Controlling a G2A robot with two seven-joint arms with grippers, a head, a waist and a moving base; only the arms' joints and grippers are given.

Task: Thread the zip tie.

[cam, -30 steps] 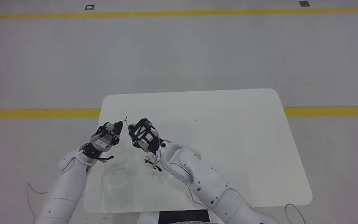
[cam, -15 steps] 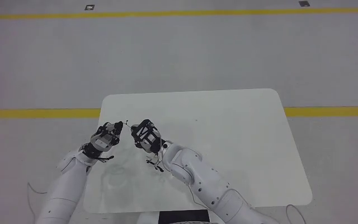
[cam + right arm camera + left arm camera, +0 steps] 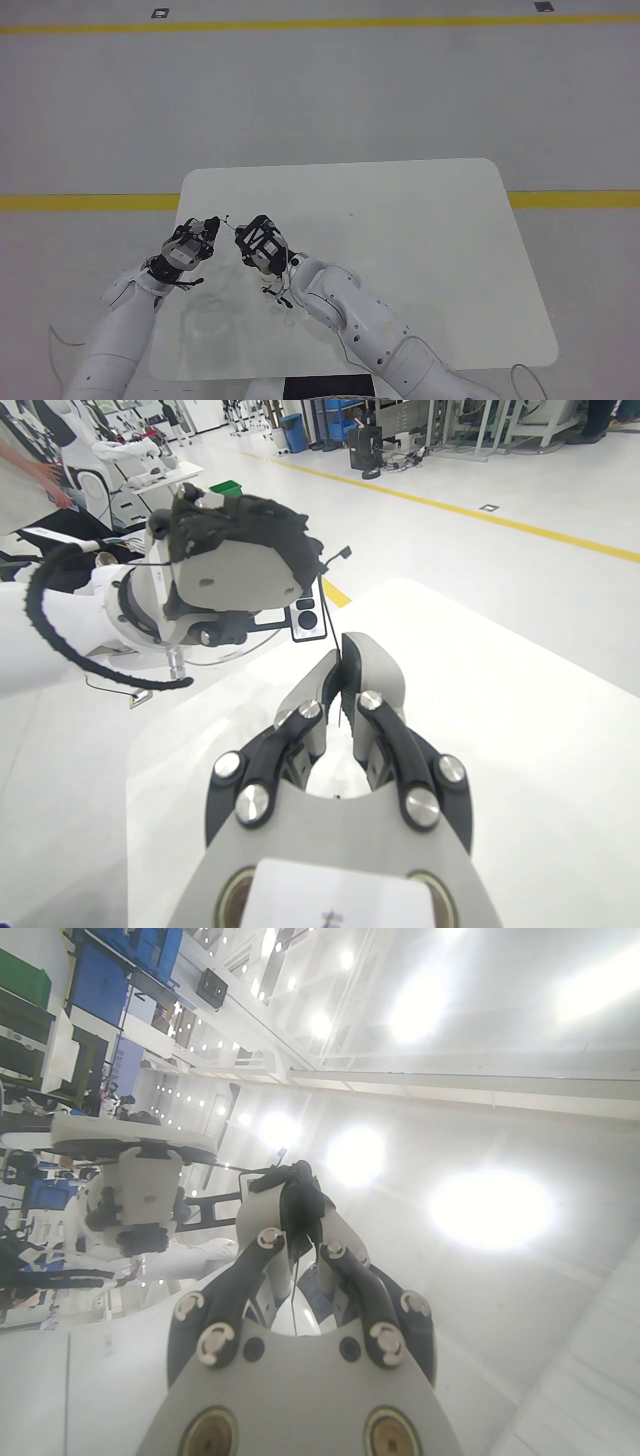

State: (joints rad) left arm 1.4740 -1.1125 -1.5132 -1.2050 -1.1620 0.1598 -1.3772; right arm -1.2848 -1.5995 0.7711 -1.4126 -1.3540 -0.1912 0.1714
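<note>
From above, the white table [image 3: 400, 250] fills the middle of the frame on a grey floor [image 3: 320, 100], with one yellow line [image 3: 320, 24] along the top and another passing behind the table. My two arms meet over its left part. My left gripper [image 3: 211, 226] and my right gripper [image 3: 243, 238] face each other, close together, with the zip tie [image 3: 228, 219] a thin dark speck between them.

My left wrist looks up at a pale ceiling and its bright lights [image 3: 492, 1208]. My left jaws are pressed together at centre frame on the tie, and a short end [image 3: 280, 1159] pokes out just past the tips.

From my right wrist, my right jaws are clamped at centre frame on the thin black strand [image 3: 327, 610]. It rises straight to my left jaws above the white tabletop [image 3: 500, 700] — the small head juts out beyond them. Behind lie grey floor, a yellow stripe [image 3: 450, 507], equipment racks [image 3: 450, 425] at the upper right and a green bin [image 3: 226, 488].
</note>
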